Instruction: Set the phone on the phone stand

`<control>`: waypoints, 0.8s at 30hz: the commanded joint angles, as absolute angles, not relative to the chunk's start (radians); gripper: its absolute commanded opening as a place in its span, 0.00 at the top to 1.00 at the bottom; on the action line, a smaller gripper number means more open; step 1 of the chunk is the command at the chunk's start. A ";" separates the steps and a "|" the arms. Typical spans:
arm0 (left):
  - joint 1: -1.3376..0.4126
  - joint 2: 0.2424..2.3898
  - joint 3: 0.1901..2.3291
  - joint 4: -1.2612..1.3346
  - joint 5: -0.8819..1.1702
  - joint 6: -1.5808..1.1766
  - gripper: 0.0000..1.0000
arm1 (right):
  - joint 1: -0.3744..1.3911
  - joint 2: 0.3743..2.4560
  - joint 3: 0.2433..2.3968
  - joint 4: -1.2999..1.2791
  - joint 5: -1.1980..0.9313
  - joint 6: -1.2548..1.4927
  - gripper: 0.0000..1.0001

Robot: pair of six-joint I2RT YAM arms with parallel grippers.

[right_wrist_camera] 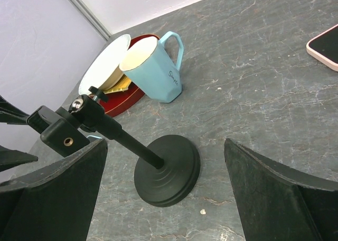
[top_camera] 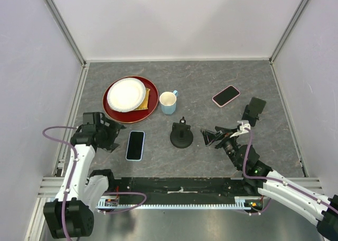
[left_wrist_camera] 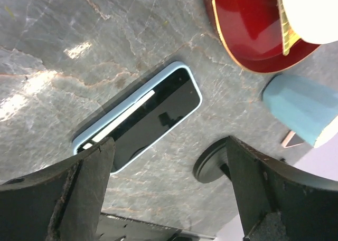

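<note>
Blue soft-looking casing goes around the phone, which lies flat and screen up on the grey counter. It is just to the left of the phone stand and right beside your left end effector. That end effector is wide open and holds nothing. Your right end effector is wide open and empty too, and it sits close to the stand. The phone looks thin, hard and not heavy. Its glass front is probably slippery and could crack, so do not squeeze on the screen. Take it by the two long edges near the middle, where the case should grip better. It lies very flat, so you will likely need to get the fingers low. The stand has a thin stick on a round foot and may tip if you bump it. A pink phone lies further off, to the right.
</note>
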State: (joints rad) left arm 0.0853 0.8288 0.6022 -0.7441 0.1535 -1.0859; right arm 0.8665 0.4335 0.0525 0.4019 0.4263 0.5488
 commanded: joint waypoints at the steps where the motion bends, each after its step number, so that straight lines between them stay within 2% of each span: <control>1: 0.029 0.857 0.706 -0.844 0.016 -1.006 0.06 | 0.868 0.439 -0.052 0.428 0.443 0.543 0.02; 7: -0.067 0.968 0.637 -0.778 -0.061 -1.011 0.01 | 0.868 0.422 -0.057 0.425 0.443 0.538 0.02; 17: -0.253 1.150 0.534 -0.583 -0.095 -1.051 0.00 | 0.867 0.365 -0.071 0.399 0.460 0.534 0.02; 24: -0.443 1.144 0.529 -0.549 -0.094 -1.115 0.00 | 0.867 0.370 -0.075 0.406 0.465 0.535 0.02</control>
